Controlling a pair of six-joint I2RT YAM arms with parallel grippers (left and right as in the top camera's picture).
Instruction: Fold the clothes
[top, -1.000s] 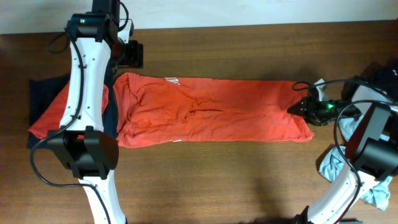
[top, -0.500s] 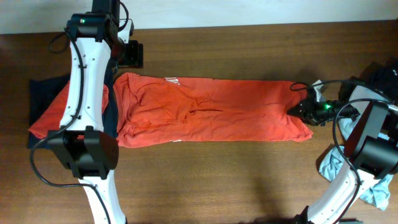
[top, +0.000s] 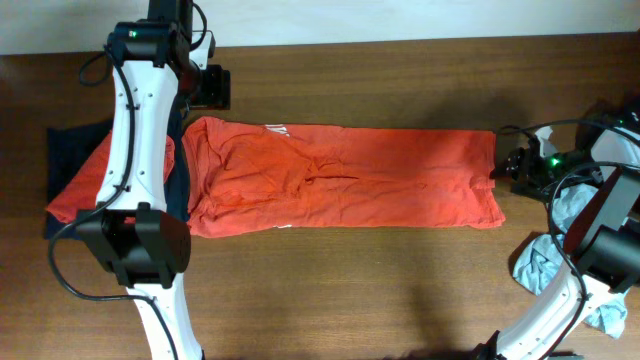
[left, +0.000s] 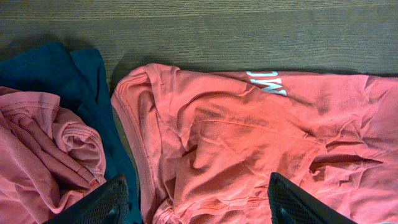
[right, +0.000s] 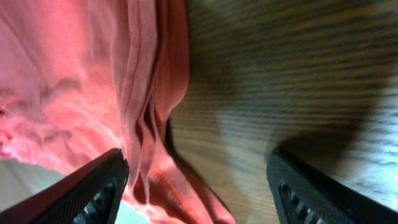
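Red-orange cotton fills the middle of the wooden table (top: 400, 70). We see the red-orange T-shirt (top: 340, 180) spread out flat in a long band from left to right, wrinkled near its left end.

From overhead we also see the rest of the clothes. A navy garment (top: 68, 140) lies at the left edge, with a second red-orange garment (top: 85, 185) bunched on top of it. A grey-blue garment (top: 540, 268) and a black garment (top: 615, 118) sit at the right edge, well apart from the shirt.

The left gripper (top: 208, 88) hangs at the far side of the table by the shirt's left end. Its wrist camera shows us these more closely than the overhead view: the ribbed collar, a strip of white lettering (left: 267, 82) at the shirt's far edge, and the navy cloth just beside the collar. Its fingers (left: 102, 200) stand wide apart with nothing between them.

The right gripper (top: 512, 165) sits just off the shirt's right edge. The overhead view does not let us judge its jaws. The right wrist camera does: its fingertips (right: 93, 186) are spread wide over bare wood, and the shirt's folded hem lies beside one of them, ungripped. We cannot tell whether that finger touches the cloth.
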